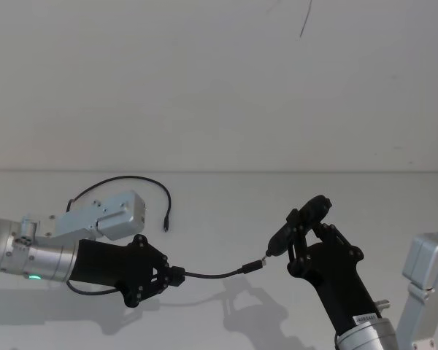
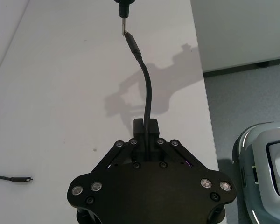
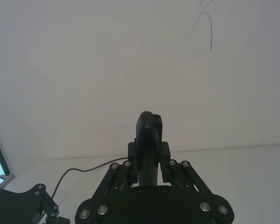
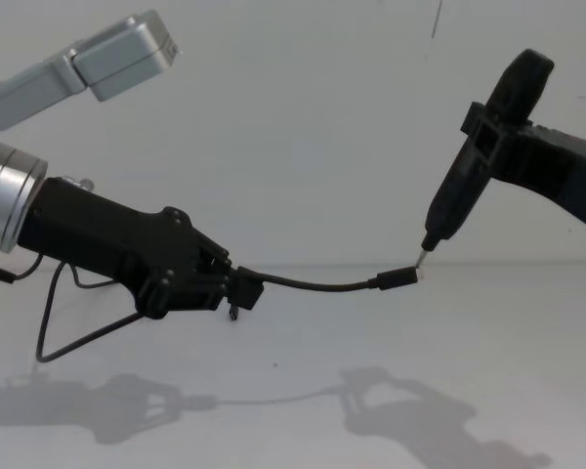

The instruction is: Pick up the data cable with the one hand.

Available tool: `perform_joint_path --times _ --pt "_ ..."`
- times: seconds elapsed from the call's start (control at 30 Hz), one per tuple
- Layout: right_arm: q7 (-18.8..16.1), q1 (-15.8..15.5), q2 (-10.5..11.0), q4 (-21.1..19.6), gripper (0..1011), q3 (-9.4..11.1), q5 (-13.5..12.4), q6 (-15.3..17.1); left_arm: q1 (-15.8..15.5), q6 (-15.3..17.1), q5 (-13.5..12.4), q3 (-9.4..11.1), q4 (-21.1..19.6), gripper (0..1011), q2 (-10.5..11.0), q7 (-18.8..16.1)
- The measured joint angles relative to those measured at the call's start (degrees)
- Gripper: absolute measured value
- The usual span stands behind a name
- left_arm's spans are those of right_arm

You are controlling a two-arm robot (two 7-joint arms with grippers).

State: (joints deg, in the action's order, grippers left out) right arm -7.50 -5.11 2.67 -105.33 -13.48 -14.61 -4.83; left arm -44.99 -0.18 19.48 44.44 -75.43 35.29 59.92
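The data cable (image 1: 215, 275) is a thin black lead held off the white table (image 1: 226, 197). My left gripper (image 1: 177, 276), the black one on the silver cylinder with a green ring (image 1: 33, 277), is shut on it. From the fingers (image 4: 246, 290) a short stretch arcs out to a small plug (image 4: 396, 279). The rest loops back behind the left arm, and its far plug (image 1: 166, 224) lies on the table. My right gripper (image 1: 304, 222) is shut on a black pin-tipped tool (image 4: 469, 186). The tool's metal pin (image 2: 123, 25) touches the held plug (image 2: 132, 44).
A plain white wall stands behind the table. The silver links of the left arm (image 1: 109, 211) and right arm (image 1: 427, 270) flank the work. In the left wrist view the table's edge (image 2: 203, 93) drops to a grey floor with the robot's base (image 2: 266, 158).
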Motion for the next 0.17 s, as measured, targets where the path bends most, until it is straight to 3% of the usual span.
perform_joint_path --times 0.17 --pt "0.0 0.0 0.0 0.0 263 0.0 0.0 0.0 0.0 0.0 0.0 0.0 0.0 50 0.0 0.0"
